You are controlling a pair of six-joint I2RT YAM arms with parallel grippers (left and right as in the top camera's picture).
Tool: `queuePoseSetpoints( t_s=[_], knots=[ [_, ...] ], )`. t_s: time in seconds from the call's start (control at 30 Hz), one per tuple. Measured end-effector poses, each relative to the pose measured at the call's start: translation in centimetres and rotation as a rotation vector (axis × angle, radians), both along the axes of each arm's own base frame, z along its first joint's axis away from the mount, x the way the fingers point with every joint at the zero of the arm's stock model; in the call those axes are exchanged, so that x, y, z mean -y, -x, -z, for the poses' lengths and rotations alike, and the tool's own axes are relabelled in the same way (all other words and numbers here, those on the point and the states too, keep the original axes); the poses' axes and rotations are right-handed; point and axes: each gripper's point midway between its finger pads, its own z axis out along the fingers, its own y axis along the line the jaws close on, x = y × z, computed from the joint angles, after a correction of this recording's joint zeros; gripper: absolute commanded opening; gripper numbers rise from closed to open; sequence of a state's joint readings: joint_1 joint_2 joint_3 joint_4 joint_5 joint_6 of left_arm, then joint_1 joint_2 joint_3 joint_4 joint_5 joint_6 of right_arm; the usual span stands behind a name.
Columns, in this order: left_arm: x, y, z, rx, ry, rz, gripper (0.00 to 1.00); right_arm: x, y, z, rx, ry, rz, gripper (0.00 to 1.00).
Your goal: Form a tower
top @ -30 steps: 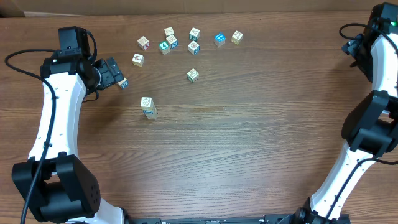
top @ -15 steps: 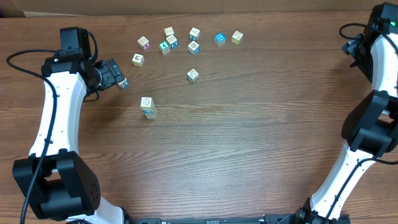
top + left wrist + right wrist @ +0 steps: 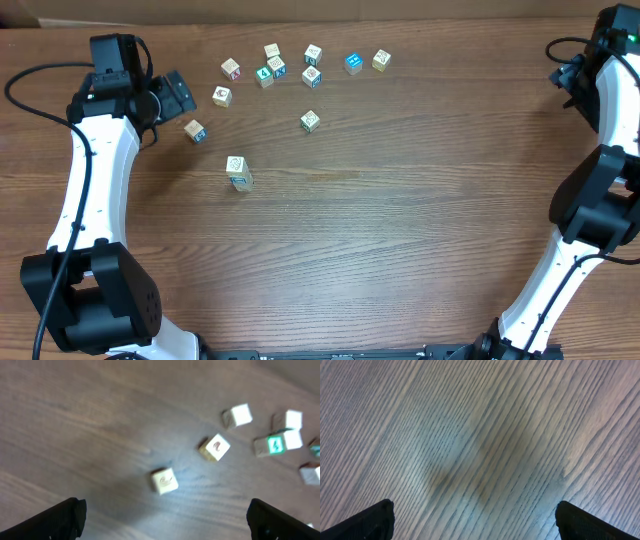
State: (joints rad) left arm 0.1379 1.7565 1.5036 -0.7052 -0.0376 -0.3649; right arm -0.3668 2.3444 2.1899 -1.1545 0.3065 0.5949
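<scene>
Motion was all on the left side. The left gripper [image 3: 178,92] had pulled back from a small pale wooden cube with a bit of blue on one face [image 3: 194,131]. A moment before, the gripper sat beside that cube in the view and hid part of it. Now the cube lay by itself on the brown wooden desk [image 3: 400,230], just in front of the gripper, with a gap between them. The gripper's two black fingers [image 3: 65,517] stood wide apart and held nothing.

The tower [image 3: 238,172], a short stack of small pale wooden cubes with a cream top and a blue-teal face under it, had not moved. It stood farther out from the left gripper, past the lone cube, and well apart from the gripper. It looked only two cubes high.

The right gripper [image 3: 475,517] had stayed where it was, very far from the tower. Its fingers were wide apart too, with only bare desk under them.

It seemed the lone cube had been let go or missed, not put on the tower. So the tower was no taller, and the job was still near its start. A bunch of other small wooden cubes [image 3: 276,68] waited off to one side of the left gripper. The left gripper would likely have to reach out again for the lone cube and close on it well.
</scene>
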Motion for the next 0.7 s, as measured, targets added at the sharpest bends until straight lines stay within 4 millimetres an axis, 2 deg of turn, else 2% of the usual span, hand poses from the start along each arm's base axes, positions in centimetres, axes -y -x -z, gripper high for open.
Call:
queuePoseSetpoints(
  t_s=[0.27,0.47,0.7],
  knots=[
    [0.4,-2.0,-1.5,0.099,-0.013,0.014,0.99,0.0,0.0,0.0,-0.001,0.0,0.0,1.0],
    [2.4,-4.5,-3.8,0.228,-0.025,0.059,1.0,0.0,0.0,0.0,-0.001,0.0,0.0,1.0],
    [3.2,-4.8,-4.0,0.242,-0.024,0.075,1.0,0.0,0.0,0.0,0.0,0.0,-0.001,1.0]
  ],
)
